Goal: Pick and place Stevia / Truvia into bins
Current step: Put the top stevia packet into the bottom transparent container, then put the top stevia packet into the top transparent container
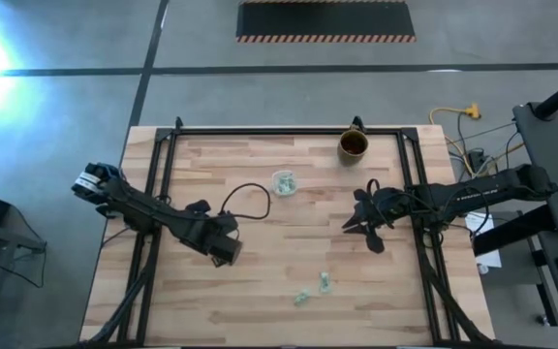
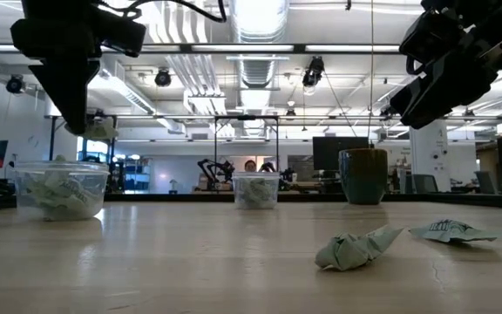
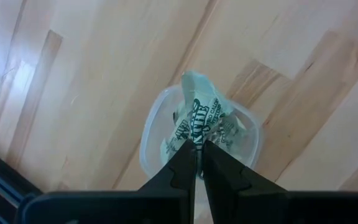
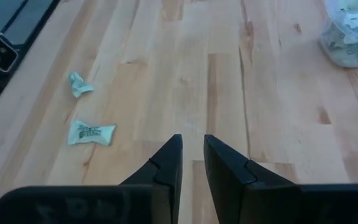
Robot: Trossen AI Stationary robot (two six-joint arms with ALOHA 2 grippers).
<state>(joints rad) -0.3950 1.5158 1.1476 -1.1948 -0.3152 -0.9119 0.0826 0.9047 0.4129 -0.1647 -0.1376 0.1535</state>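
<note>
My left gripper (image 1: 223,252) hangs over a clear bin (image 3: 149,144) near the table's left front and is shut on a pale green Stevia sachet (image 3: 199,112). That bin (image 2: 62,187) holds several sachets. A second clear bin (image 1: 283,182) with sachets stands at the table's middle. Two loose sachets (image 1: 325,281) (image 1: 301,298) lie flat on the wood near the front edge; one (image 2: 356,249) is crumpled. My right gripper (image 4: 192,149) hovers right of centre, slightly open, with nothing between its fingers. My left gripper pinches one end of the sachet (image 3: 196,138) between its two fingers. The fingers come steeply from above, pointing down. The rest of the sachet sticks out beyond the fingertips, lifted clear, above the bin's mouth.
A brown mug (image 1: 354,145) stands at the far edge, right of centre. A black cable (image 1: 245,199) loops above the table by the left arm. Bare wood lies between the grippers and along the front edge.
</note>
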